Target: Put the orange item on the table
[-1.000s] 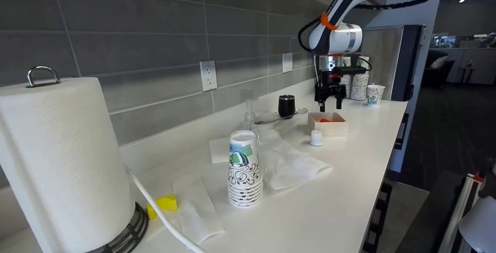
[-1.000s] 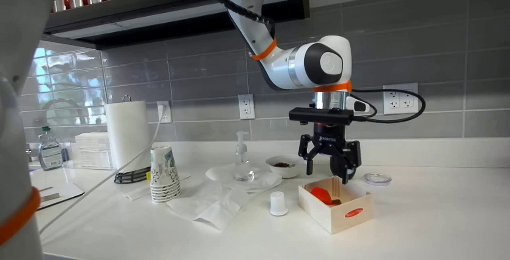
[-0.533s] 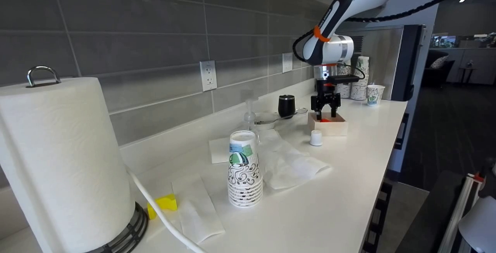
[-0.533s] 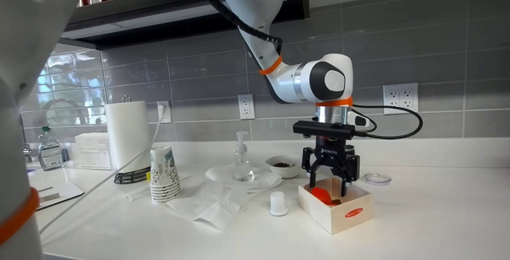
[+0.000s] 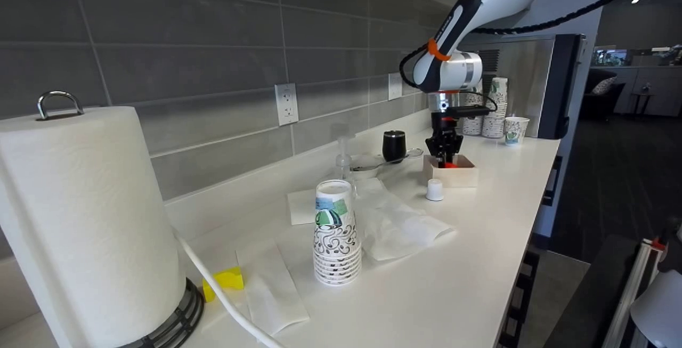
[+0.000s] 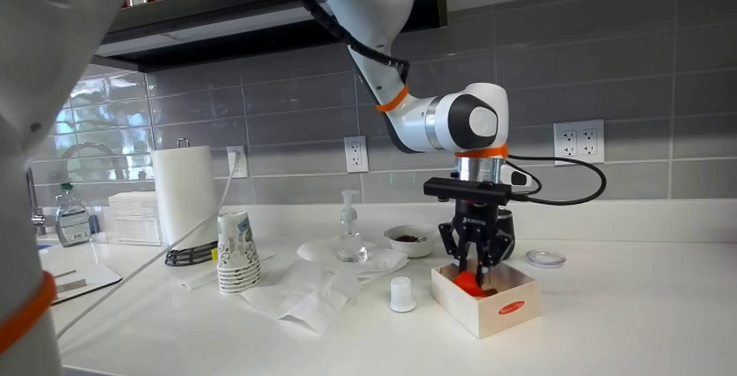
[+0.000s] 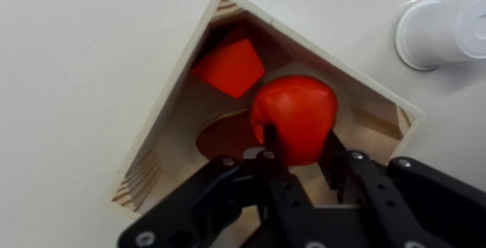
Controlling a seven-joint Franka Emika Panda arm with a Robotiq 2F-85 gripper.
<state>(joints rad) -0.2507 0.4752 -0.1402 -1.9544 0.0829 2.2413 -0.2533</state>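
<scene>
The fingers (image 7: 335, 160) are closed on a glossy, rounded orange-red item (image 7: 300, 107) inside the open-topped pale wooden box (image 6: 455, 307). We judge the grasp made; lifting the item out and setting it on the smooth white table (image 6: 622, 307) remain.

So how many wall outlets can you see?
3, all in an exterior view: left one beside the towel roll, middle one above the pump bottle, right one past the arm, which may hide others.
</scene>
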